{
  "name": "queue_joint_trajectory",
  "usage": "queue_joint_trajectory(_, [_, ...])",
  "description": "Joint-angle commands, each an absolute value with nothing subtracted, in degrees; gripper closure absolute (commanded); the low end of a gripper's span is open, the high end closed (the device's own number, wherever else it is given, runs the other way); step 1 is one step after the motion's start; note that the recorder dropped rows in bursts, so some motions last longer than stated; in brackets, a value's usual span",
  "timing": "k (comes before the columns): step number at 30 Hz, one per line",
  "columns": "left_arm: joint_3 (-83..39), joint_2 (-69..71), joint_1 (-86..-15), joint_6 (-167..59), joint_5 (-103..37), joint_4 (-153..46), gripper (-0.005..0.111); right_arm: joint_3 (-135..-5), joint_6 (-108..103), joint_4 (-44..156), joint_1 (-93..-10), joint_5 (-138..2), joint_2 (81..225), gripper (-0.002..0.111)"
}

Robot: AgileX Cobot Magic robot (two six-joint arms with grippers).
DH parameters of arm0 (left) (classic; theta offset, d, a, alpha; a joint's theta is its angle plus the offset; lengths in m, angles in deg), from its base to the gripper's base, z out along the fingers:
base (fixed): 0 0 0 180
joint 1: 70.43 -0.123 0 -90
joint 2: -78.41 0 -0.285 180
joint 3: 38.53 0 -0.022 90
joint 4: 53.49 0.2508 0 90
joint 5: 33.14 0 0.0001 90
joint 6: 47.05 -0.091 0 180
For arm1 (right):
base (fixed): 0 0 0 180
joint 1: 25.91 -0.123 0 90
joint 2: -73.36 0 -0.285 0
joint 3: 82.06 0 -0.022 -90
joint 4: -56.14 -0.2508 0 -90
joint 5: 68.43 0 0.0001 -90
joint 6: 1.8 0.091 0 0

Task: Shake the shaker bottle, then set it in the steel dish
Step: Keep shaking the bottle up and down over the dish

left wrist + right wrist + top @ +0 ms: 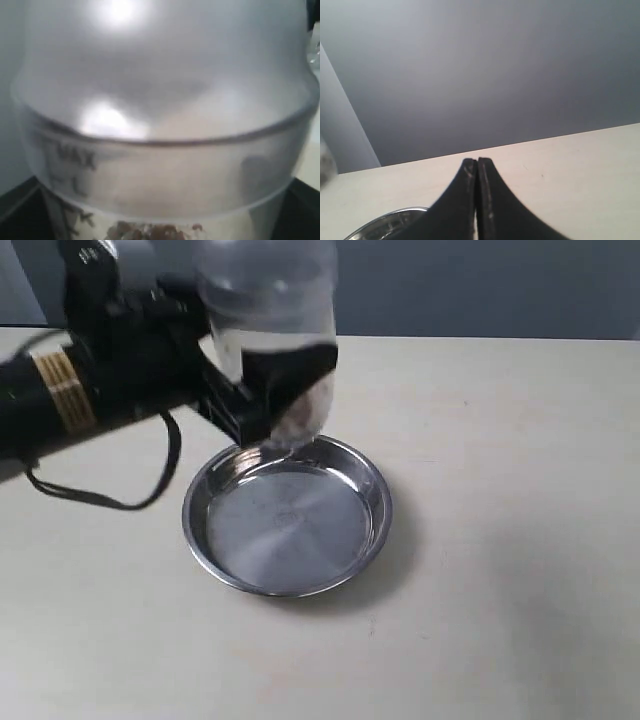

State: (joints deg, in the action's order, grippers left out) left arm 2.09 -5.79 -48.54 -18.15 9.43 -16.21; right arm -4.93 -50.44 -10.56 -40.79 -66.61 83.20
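Beige table (520, 540), bare steel dish (385, 515) at centre. Shaker bottle (268, 330) hung blurred over the dish's far rim, clamped by left gripper (280, 390); right gripper (478, 200) pinched together, empty. Best shaken short, grip firm, bottle upright.

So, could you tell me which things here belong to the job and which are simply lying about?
Job: clear plastic shaker bottle with frosted domed top, held by the left fingers; shallow round shiny steel dish below it.
Lying about: black cable hanging from the left arm; idle right fingers, shut.
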Motion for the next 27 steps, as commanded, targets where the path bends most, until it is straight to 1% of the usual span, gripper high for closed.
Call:
queue_joint_trajectory(1, [1.94,-7.45,-48.58,-16.1,-3.22,-12.72,0.107,-4.84,-50.64,-10.59,-40.74,-66.45,82.99,0.109])
queue_joint_trajectory(2, [3.43,-10.78,-48.78,-14.42,-3.02,-14.25,0.107,-4.84,-50.64,-10.59,-40.74,-66.45,82.99,0.109])
queue_joint_trajectory(4, [6.01,-14.63,-49.85,-11.54,3.28,-15.09,0.107,-4.84,-50.64,-10.59,-40.74,-66.45,82.99,0.109])
queue_joint_trajectory(6, [7.93,-14.73,-50.95,-10.59,12.6,-14.97,0.107,-4.84,-50.64,-10.59,-40.74,-66.45,82.99,0.109])
queue_joint_trajectory(7, [8.22,-13.8,-51.25,-9.57,15.08,-15.44,0.107,-4.84,-50.64,-10.59,-40.74,-66.45,82.99,0.109])
queue_joint_trajectory(11, [7.82,-9.1,-52.0,-9.51,18.05,-17.03,0.107,-4.84,-50.64,-10.59,-40.74,-66.45,82.99,0.109])
queue_joint_trajectory(14, [4.88,-10.4,-52.11,-12.05,22.96,-13.32,0.107,-4.84,-50.64,-10.59,-40.74,-66.45,82.99,0.109])
queue_joint_trajectory(17, [2.68,-13.56,-55.07,-4.45,21.25,-6.08,0.107,-4.84,-50.64,-10.59,-40.74,-66.45,82.99,0.109])
queue_joint_trajectory(19, [2.95,-15.44,-57.67,2.63,22.59,-1.26,0.107,-4.84,-50.64,-10.59,-40.74,-66.45,82.99,0.109])
queue_joint_trajectory(22, [4.79,-15.27,-58.79,8.69,31.46,2.46,0.107,-4.84,-50.64,-10.59,-40.74,-66.45,82.99,0.109])
queue_joint_trajectory(23, [5.37,-14.99,-58.53,7.71,35.62,1.94,0.107,-4.84,-50.64,-10.59,-40.74,-66.45,82.99,0.109])
queue_joint_trajectory(24, [5.59,-15.0,-57.73,4.13,36.82,-0.19,0.107,-4.84,-50.64,-10.59,-40.74,-66.45,82.99,0.109])
queue_joint_trajectory(26, [4.89,-15.3,-57.35,-1.67,32.3,-4.71,0.107,-4.84,-50.64,-10.59,-40.74,-66.45,82.99,0.109])
queue_joint_trajectory(27, [3.49,-15.82,-57.19,-2.36,24.9,-7.5,0.107,-4.84,-50.64,-10.59,-40.74,-66.45,82.99,0.109])
